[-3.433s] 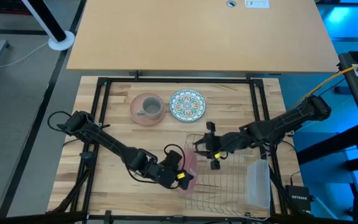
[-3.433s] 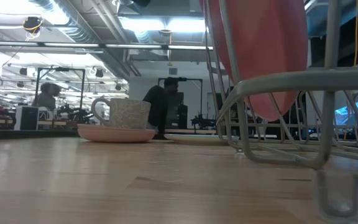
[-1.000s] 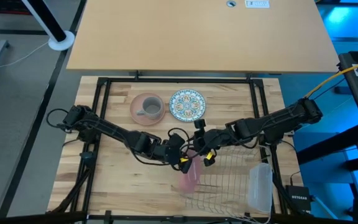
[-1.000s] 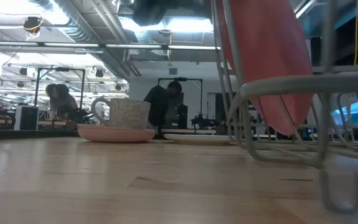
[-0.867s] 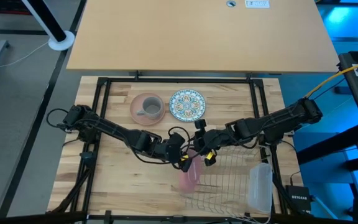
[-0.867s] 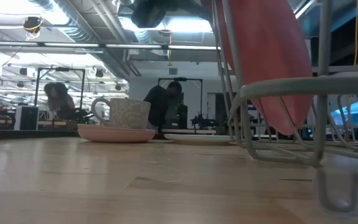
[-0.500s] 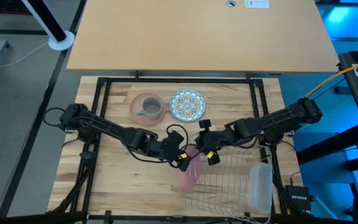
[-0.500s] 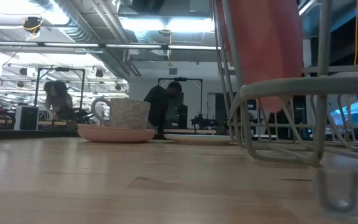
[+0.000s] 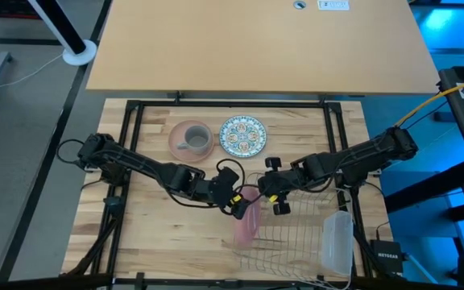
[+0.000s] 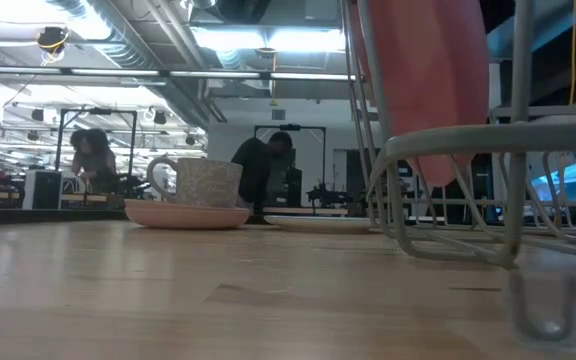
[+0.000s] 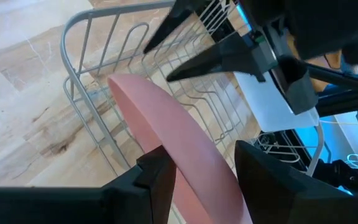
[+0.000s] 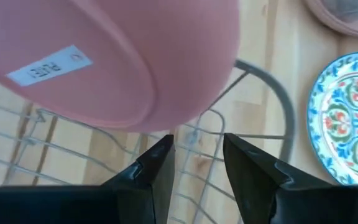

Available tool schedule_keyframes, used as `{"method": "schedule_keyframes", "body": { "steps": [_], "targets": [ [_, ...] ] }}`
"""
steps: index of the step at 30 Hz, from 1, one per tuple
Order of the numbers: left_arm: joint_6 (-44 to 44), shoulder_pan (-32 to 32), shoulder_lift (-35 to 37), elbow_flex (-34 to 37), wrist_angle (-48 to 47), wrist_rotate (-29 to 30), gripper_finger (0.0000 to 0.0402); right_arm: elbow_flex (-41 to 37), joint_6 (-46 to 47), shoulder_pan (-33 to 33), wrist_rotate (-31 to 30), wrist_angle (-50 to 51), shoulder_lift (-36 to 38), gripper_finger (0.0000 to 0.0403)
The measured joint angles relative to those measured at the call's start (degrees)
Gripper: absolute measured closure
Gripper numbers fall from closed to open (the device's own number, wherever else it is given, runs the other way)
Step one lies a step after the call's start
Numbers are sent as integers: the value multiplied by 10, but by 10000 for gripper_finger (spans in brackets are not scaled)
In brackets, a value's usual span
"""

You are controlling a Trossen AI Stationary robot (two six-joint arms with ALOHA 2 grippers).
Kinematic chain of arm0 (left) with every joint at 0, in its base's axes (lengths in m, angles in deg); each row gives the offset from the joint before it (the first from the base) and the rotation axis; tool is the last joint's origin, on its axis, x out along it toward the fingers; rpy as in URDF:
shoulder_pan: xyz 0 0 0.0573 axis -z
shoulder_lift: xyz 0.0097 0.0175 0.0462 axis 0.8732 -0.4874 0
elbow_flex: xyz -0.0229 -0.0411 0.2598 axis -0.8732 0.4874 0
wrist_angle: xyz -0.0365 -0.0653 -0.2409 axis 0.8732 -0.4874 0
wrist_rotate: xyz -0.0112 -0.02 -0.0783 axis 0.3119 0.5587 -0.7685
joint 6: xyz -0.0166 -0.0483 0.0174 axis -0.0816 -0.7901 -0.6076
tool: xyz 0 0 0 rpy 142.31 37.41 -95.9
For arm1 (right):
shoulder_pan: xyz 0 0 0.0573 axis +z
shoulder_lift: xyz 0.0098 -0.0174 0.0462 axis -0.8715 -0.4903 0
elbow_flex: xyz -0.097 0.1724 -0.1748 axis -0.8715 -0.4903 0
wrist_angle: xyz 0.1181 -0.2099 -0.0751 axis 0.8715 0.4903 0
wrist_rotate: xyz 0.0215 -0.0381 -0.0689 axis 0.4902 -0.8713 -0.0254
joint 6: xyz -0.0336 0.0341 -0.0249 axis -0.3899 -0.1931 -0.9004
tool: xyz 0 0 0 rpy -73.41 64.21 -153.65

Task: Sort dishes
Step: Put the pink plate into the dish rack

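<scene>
High view: we see the pink plate (image 9: 245, 224) on edge in the wire rack (image 9: 296, 238), long axis running toward the tabletop's front. Left end effector (image 9: 238, 208) straddles its rim, fingers apart; right end effector (image 9: 277, 199), also parted, sits just beside.

White sticker (image 12: 50, 65) on underside of pink plate (image 12: 117, 56): printing too blurred to read. Black box (image 9: 391, 259) at table edge: white lettering "NETGEAR".
</scene>
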Motion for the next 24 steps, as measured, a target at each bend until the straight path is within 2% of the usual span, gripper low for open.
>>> {"method": "schedule_keyframes", "body": {
  "steps": [6, 13, 20, 24],
  "targets": [
    [0, 0, 0, 0, -4, 0, 249, 0, 0, 0, 15, -15, -1, 260],
    [6, 0, 0, 0, -6, 0, 249, 0, 0, 29, 20, -45, -18, 260],
    [9, 1, -1, 0, -5, 0, 249, 0, 41, 62, -61, -51, -36, 260],
    [9, 2, -1, 0, -7, 0, 249, 0, 55, 72, -73, -53, -48, 260]
  ]
}}
